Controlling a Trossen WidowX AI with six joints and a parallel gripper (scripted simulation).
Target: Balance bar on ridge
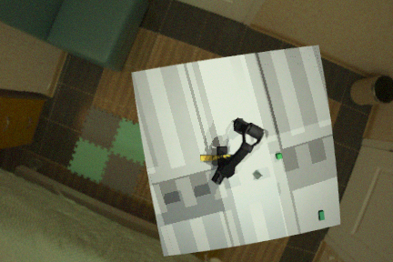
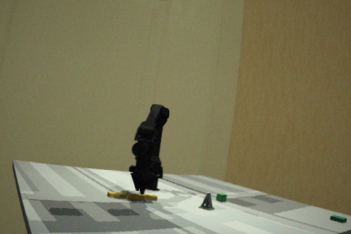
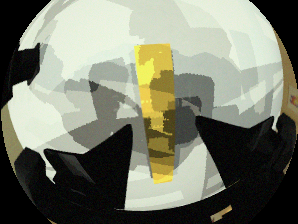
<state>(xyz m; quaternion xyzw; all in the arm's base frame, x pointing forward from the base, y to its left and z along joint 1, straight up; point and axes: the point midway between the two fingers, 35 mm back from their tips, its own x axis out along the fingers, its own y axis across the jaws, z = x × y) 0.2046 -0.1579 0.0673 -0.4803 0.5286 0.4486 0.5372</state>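
Note:
The yellow bar (image 1: pixel 208 158) (image 2: pixel 122 195) (image 3: pixel 157 95) lies flat on the table (image 1: pixel 218 90), away from the ridge. The ridge (image 1: pixel 257 175) (image 2: pixel 206 201) is a small grey peaked piece, standing to the right of the bar in the top and exterior views; it is not seen in the wrist view. My gripper (image 1: pixel 222 157) (image 2: pixel 140 192) (image 3: pixel 165 124) is open, low over the bar, with one finger on each side. In the wrist view a gap shows between the bar and each fingertip. How high the fingertips are above the table is hard to tell.
A green cube (image 1: pixel 278 156) (image 2: pixel 221 197) stands beyond the ridge, and a green block (image 1: pixel 321 215) (image 2: pixel 338 218) lies farther off towards the table corner. The arm hides part of the bar in the top view. Striped patterns and shadows cover the table top.

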